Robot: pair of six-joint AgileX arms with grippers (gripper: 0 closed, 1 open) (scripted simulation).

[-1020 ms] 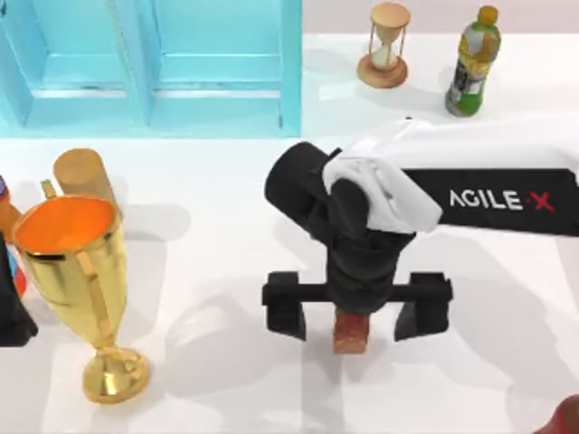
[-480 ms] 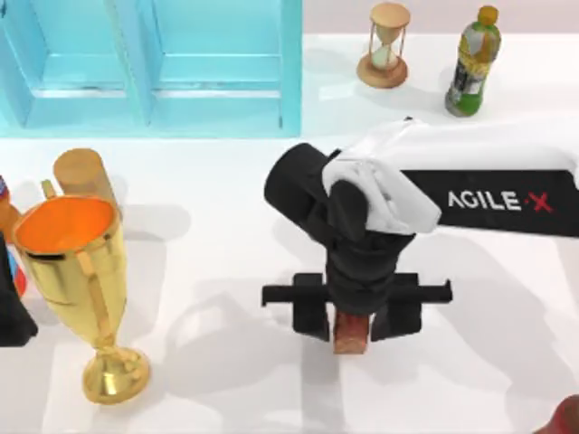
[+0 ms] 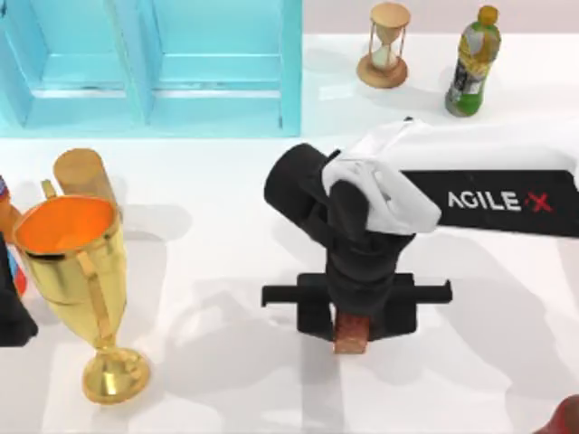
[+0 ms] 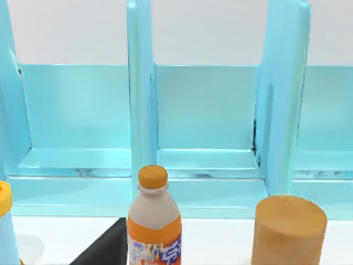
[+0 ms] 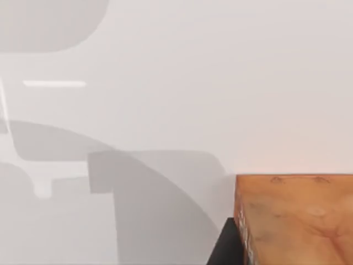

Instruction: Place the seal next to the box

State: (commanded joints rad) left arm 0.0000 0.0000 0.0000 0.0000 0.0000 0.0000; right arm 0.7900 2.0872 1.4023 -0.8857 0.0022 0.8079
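Since a second ago, right hand (image 3: pixel 352 316) has narrowed, gripping the seal (image 3: pixel 351 334) (upright).

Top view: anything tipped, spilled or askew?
Nothing stands out. The trophy, hourglass and green bottle all stand upright, with no spill on the table. The right gripper is clamped on the seal, which stands upright.

Between the black fingers (image 3: pixel 312 318) of the right gripper (image 3: pixel 352 318), the seal (image 3: pixel 351 333) is reddish-brown, mottled orange. Left of the jaws, a golden trophy (image 3: pixel 77 271), orange inside; beyond them, a light-blue cabinet (image 3: pixel 154 63).
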